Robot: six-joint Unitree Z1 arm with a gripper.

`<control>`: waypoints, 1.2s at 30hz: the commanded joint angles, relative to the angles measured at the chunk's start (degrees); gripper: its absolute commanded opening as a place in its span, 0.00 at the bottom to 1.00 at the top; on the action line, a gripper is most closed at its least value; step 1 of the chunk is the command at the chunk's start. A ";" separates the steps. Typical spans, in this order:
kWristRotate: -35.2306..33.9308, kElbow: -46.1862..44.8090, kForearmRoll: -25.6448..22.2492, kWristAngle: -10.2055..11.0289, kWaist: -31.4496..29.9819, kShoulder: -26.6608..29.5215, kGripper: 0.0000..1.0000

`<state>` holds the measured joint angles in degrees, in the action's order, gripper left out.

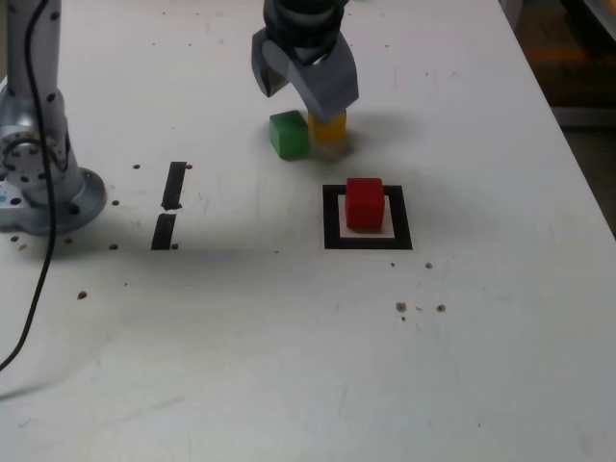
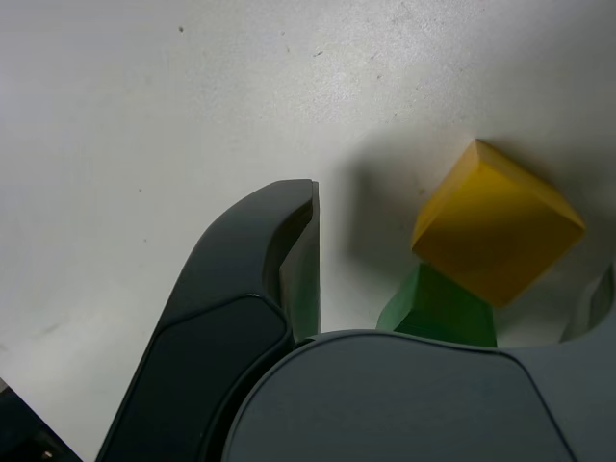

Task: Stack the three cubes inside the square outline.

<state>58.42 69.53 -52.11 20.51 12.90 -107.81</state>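
In the exterior view the end effector (image 1: 306, 89) hangs over the far part of the white desk (image 1: 481, 366). Its two grey fingers are spread wide and hold nothing. The yellow cube (image 1: 329, 128) sits just under one finger, partly hidden. The green cube (image 1: 289, 134) stands right beside it, on the exterior view's left. Nearer the camera, the red cube (image 1: 365, 203) sits alone inside the square outline (image 1: 332, 219). Two short black tape strips (image 1: 169, 205) lie well off to the exterior view's left, near the arm's round base (image 1: 43, 183).

In the wrist view one dark finger (image 2: 255, 308) points at the bare desk. The yellow cube (image 2: 496, 223) and green cube (image 2: 438, 308) lie close together beside it.
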 commanded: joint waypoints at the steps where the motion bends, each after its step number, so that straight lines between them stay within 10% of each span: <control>1: 0.35 0.93 0.44 0.18 0.02 -0.86 0.99; 21: -0.12 0.92 4.21 -1.43 0.84 -3.43 0.86; 36: 0.55 0.87 5.04 -3.00 1.95 -4.41 0.46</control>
<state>58.86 70.36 -46.97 17.59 14.83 -111.99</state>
